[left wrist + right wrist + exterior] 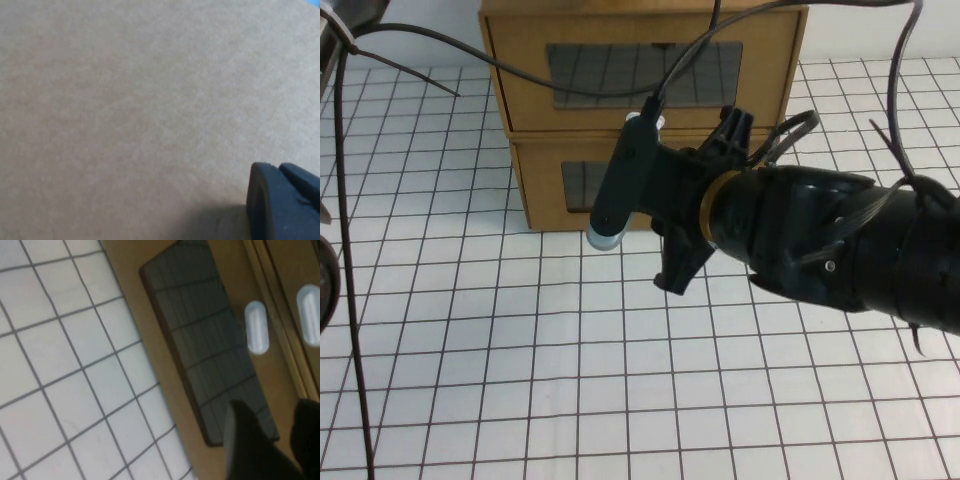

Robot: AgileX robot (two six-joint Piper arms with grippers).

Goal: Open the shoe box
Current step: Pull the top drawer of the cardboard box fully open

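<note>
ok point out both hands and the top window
left hand point(279, 175), left wrist view, tip by cardboard point(125, 100)
right hand point(270, 412), right wrist view, gap by lower window point(210, 355)
top window point(620, 68), high view, pane middle

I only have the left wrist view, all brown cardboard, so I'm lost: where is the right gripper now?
Observer: The right gripper is at the front of the lower shoe box, beside its dark window, jaws apart.
Operator: Is either box open yet?
Observer: No, in the high view the upper shoe box and the lower one both look closed.
Operator: And my left gripper?
Observer: The left gripper shows only in your view, close to cardboard; the high view misses it.
</note>
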